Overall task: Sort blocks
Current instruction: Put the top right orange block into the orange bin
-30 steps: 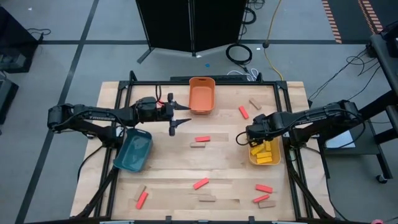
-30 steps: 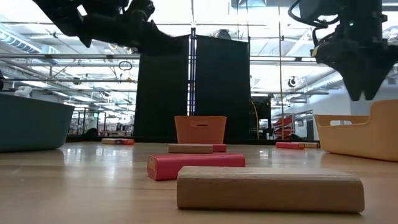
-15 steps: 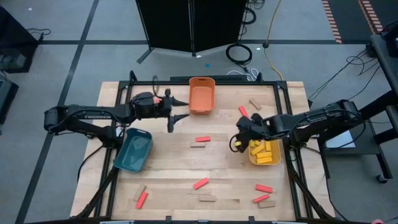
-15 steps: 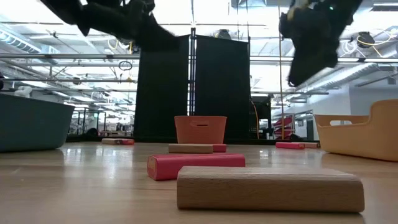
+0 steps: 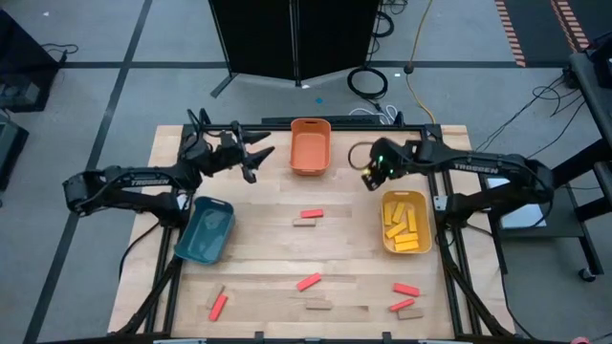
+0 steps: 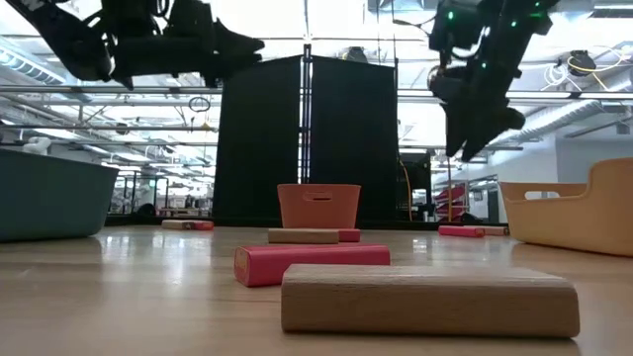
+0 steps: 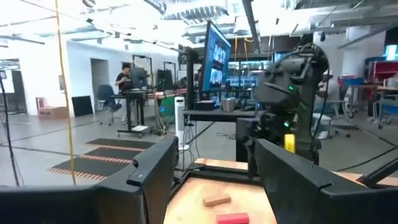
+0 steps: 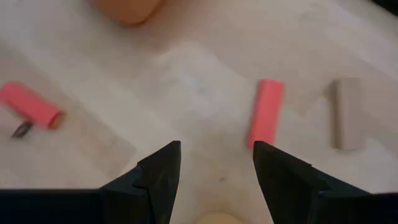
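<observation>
two grippers are up off the table for you right now. your left gripper (image 5: 260, 153) hangs over the far-left part of the table, just left of the orange bin (image 5: 311, 146), with its fingers spread apart and nothing between them; the left wrist view shows the same wide gap (image 7: 214, 177). your right gripper (image 5: 368, 175) is above the far-right part of the table, just beyond the yellow bin (image 5: 405, 222), and its fingers (image 8: 163, 168) are parted and empty too, as the right wrist view shows, with a red block (image 8: 266, 112) and a tan block (image 8: 347, 113) lying on the wood beneath it.

you have several yellow blocks (image 5: 404, 227) already lying inside the yellow bin. the teal bin (image 5: 205, 230) sits at the left side of the table. near the middle, a red block (image 5: 312, 213) lies just beside a tan block (image 5: 305, 223). toward the near edge you can see a red block (image 5: 308, 282), a tan one (image 5: 318, 306), a red and tan pair at the left (image 5: 218, 305), and more red and tan ones at the right (image 5: 404, 290). in the low view, a tan block (image 6: 428, 300) lies closest to the camera with a red one (image 6: 311, 264) just behind it.
</observation>
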`<state>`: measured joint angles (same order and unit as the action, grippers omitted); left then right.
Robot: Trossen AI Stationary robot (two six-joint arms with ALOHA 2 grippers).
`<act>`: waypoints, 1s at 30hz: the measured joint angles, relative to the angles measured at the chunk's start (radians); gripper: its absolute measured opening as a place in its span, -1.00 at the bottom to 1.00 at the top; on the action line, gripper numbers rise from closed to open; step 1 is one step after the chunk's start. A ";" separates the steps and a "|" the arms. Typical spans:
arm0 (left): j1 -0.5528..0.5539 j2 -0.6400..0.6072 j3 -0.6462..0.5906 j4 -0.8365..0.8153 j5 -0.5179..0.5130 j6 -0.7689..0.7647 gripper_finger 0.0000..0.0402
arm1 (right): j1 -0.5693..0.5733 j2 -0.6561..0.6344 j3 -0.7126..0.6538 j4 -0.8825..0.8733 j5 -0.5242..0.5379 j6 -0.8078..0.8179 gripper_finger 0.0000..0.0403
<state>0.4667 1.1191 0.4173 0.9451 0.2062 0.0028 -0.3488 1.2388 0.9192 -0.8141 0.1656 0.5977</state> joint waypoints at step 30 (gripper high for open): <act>0.104 0.007 0.000 -0.301 0.261 0.161 0.08 | -0.148 0.184 0.000 0.072 -0.122 -0.136 -0.04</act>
<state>0.5705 1.1259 0.4171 0.6446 0.4670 0.1635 -0.4973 1.4230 0.9188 -0.7425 0.0440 0.4621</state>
